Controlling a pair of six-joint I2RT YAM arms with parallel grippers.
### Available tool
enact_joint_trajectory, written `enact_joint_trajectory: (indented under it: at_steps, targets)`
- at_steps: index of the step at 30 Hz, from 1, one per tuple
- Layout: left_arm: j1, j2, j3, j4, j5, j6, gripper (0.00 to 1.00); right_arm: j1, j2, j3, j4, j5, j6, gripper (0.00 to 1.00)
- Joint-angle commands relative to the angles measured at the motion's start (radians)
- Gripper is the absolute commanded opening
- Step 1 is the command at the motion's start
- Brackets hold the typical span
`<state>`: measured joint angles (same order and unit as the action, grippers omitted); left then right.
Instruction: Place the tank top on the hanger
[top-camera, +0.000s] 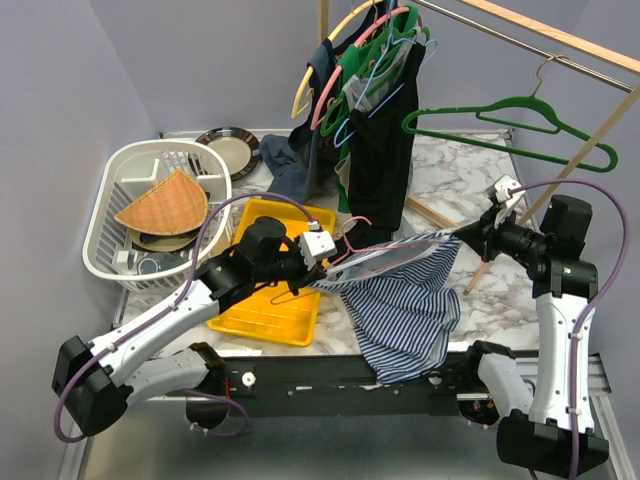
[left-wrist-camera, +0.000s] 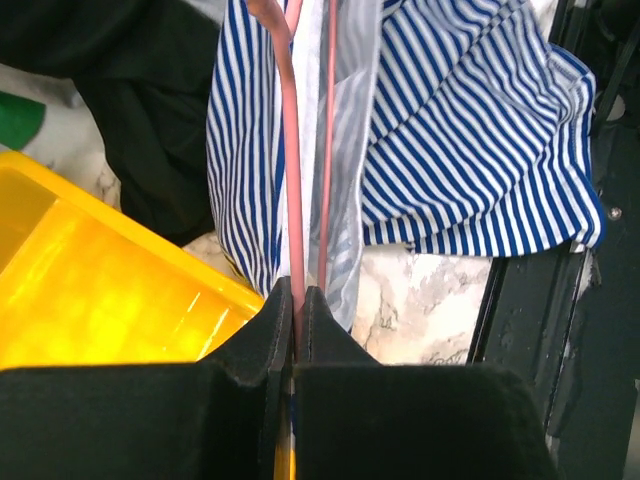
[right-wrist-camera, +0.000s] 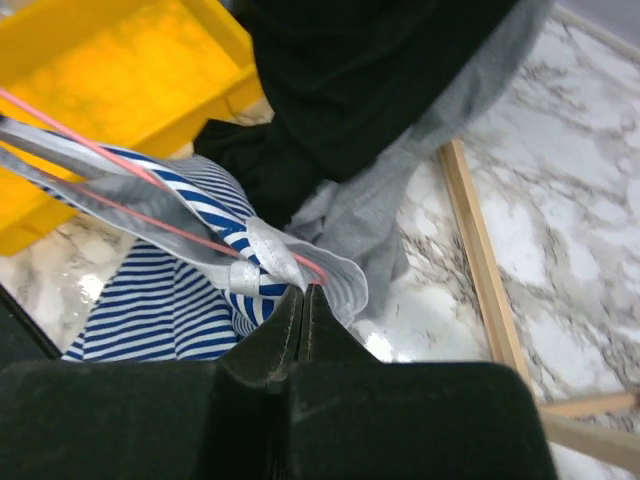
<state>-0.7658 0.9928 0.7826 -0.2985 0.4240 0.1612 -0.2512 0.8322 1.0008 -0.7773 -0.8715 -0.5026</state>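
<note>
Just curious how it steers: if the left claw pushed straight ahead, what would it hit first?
Most likely the striped tank top, draped over the hanger that the left claw is pinching; how far off is hard to judge.

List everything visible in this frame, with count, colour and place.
tank top: one, navy-and-white striped, centre, hem over the near edge
hanger: one, pale pink, partly inside the tank top
tray: one, yellow, left of the tank top
basket: one, white, far left
plate: one, dark, behind the basket
grey-blue cloth: one, behind the tray
black garment: one, hanging centre back
green hanger: one, alone, upper right
table: one, white marble, underneath
left gripper: one, black, shut on the hanger
right gripper: one, black, shut on the tank top
</note>
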Motion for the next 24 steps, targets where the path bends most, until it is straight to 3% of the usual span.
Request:
enact_joint_trajectory:
  at_steps: [1, 5, 8, 9, 11, 12, 16, 24]
  targets:
    - [0.005, 0.072, 0.088, -0.041, 0.018, 0.001, 0.0, -0.008, -0.01, 0.093, -0.097, -0.222, -0.024, 0.0]
    - [-0.004, 0.102, 0.142, -0.024, 0.044, -0.014, 0.0, 0.021, -0.025, 0.073, -0.099, -0.274, 0.001, 0.0]
    - [-0.01, 0.107, 0.201, -0.034, 0.048, -0.015, 0.0, 0.084, -0.027, 0.044, -0.091, -0.207, 0.018, 0.01]
    - [-0.012, 0.103, 0.214, -0.039, 0.048, -0.012, 0.0, 0.089, -0.03, 0.041, -0.094, -0.186, 0.01, 0.18]
    - [-0.012, 0.086, 0.251, -0.077, 0.026, -0.003, 0.0, 0.089, -0.045, 0.061, -0.088, -0.075, 0.01, 0.37]
    - [-0.012, 0.076, 0.263, -0.097, 0.016, 0.007, 0.0, 0.089, -0.054, 0.074, -0.08, -0.026, 0.036, 0.56]
    - [-0.01, 0.055, 0.329, -0.211, -0.074, 0.015, 0.0, 0.087, -0.133, 0.093, -0.011, 0.106, 0.102, 0.84]
    - [-0.003, 0.073, 0.463, -0.346, -0.195, -0.061, 0.0, 0.059, -0.182, 0.024, 0.071, 0.195, 0.2, 0.86]
